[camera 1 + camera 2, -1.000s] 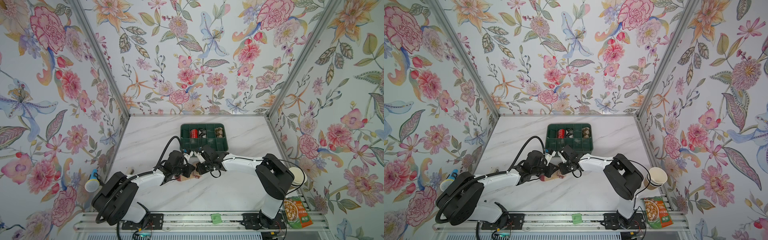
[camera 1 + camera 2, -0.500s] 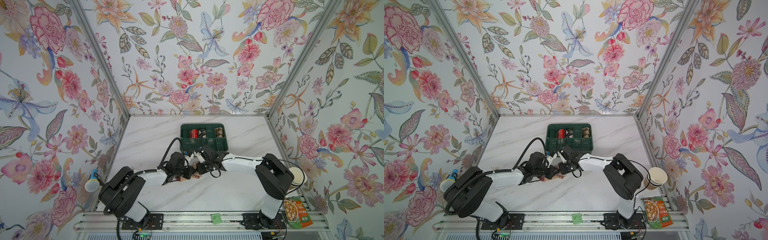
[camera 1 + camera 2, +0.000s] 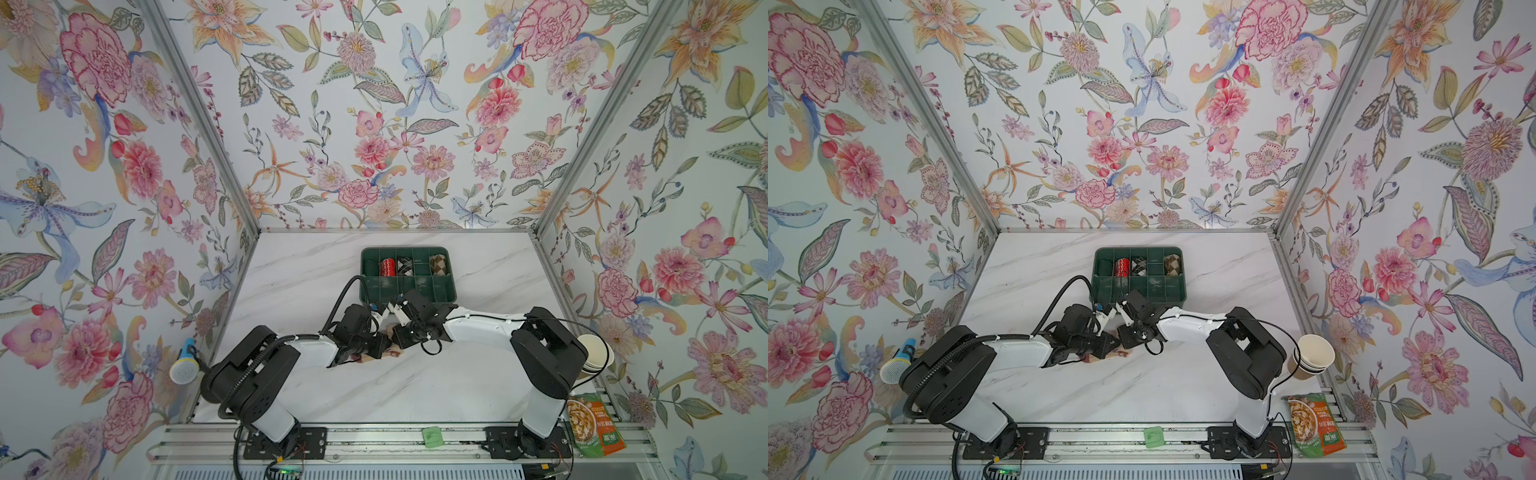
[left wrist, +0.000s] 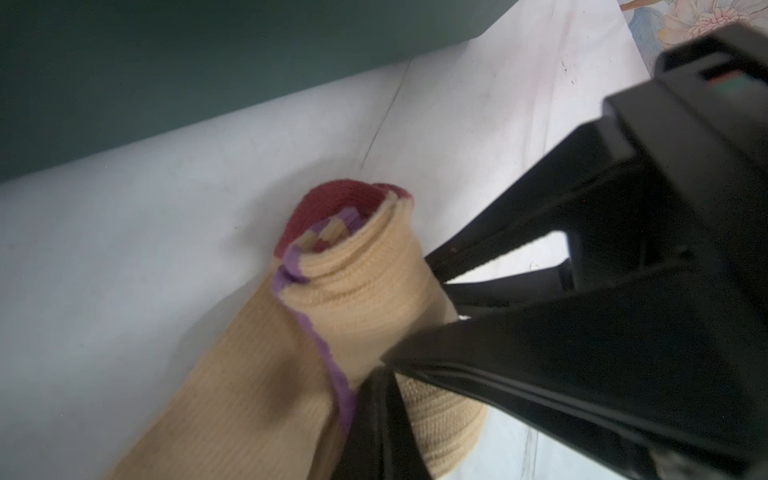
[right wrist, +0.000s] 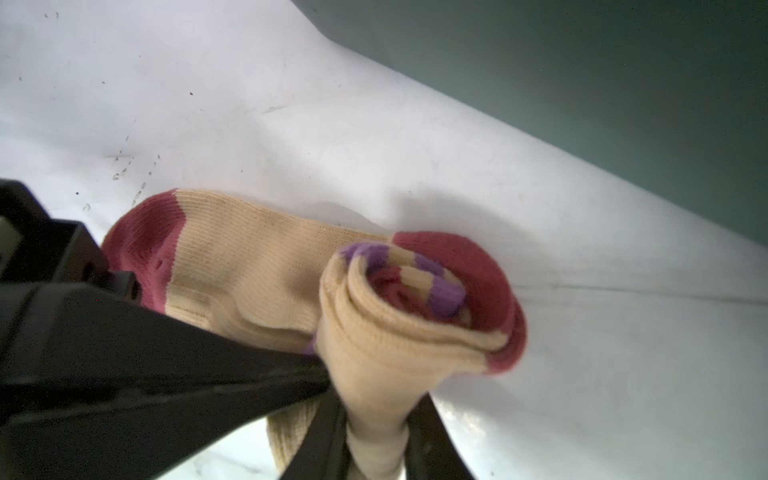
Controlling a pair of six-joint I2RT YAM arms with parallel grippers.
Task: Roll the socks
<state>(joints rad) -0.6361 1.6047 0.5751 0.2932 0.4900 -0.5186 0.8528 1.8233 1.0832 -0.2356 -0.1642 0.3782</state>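
Beige socks (image 5: 266,266) with red toes and purple stripes lie on the white table just in front of the green tray (image 3: 409,296). One end is wound into a roll (image 4: 353,286). In both top views the arms hide most of the socks (image 3: 392,353) (image 3: 1121,354). My right gripper (image 5: 376,440) (image 3: 395,338) (image 3: 1123,338) (image 4: 411,316) is slightly open and opening around the roll, a finger on each side. My left gripper (image 4: 376,432) (image 3: 384,345) (image 3: 1111,345) (image 5: 316,370) is shut, its tips against the sock's purple-edged layer beside the roll. Whether cloth is pinched there is hidden.
The tray holds rolled socks: a red roll (image 3: 389,267), a black-and-white roll (image 3: 405,266) and a brown roll (image 3: 438,264). Its wall (image 4: 166,62) stands close behind the grippers. Paper cups (image 3: 596,353), a snack packet (image 3: 594,424) and a blue microphone (image 3: 185,368) sit off the table's sides.
The left arm's rear links have shifted forward and to the right while its gripper stayed at the socks. The right arm has hardly moved.
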